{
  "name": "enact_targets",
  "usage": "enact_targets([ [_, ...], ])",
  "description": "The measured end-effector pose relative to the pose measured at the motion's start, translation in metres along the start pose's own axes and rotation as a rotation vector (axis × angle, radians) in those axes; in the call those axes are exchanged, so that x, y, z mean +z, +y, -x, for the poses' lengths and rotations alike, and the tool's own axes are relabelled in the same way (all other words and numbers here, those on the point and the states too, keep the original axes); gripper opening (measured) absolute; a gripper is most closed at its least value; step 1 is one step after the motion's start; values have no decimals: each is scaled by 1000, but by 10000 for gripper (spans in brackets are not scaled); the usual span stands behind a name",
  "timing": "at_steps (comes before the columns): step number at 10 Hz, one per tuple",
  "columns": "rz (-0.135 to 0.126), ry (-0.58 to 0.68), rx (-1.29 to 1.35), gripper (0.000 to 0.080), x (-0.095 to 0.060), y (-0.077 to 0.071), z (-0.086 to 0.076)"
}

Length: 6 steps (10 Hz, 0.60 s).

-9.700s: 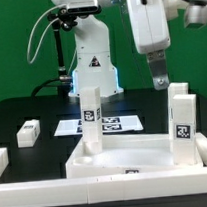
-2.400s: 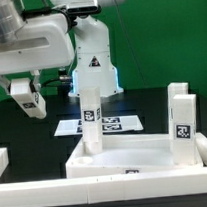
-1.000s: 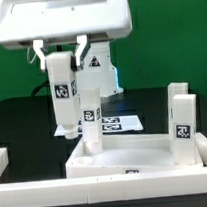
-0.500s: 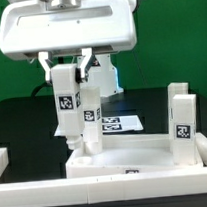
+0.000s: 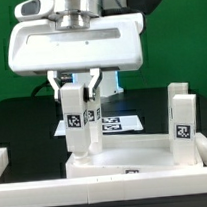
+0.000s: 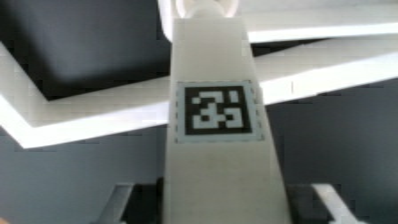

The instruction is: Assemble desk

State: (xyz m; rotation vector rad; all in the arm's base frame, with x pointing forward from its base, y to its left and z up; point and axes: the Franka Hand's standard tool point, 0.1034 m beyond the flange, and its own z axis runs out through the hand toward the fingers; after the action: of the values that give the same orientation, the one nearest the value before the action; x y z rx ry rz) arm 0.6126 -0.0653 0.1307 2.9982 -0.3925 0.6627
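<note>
Gripper [image 5: 78,88] clamped on upright leg post [image 5: 77,123] | post's foot possibly touching desk slab [image 5: 145,149] | second post behind it, mostly hidden

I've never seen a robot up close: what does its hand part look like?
The pincer hangs from a broad, boxy white housing with rounded corners and a grey cylindrical wrist above. Two slim white fingers stick down from its underside. No cables or markings show on it.
</note>
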Motion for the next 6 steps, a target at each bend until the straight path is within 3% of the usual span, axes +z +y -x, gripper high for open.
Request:
enact_targets([
  [6,-13,-47,1,288,-2,-6,1],
])
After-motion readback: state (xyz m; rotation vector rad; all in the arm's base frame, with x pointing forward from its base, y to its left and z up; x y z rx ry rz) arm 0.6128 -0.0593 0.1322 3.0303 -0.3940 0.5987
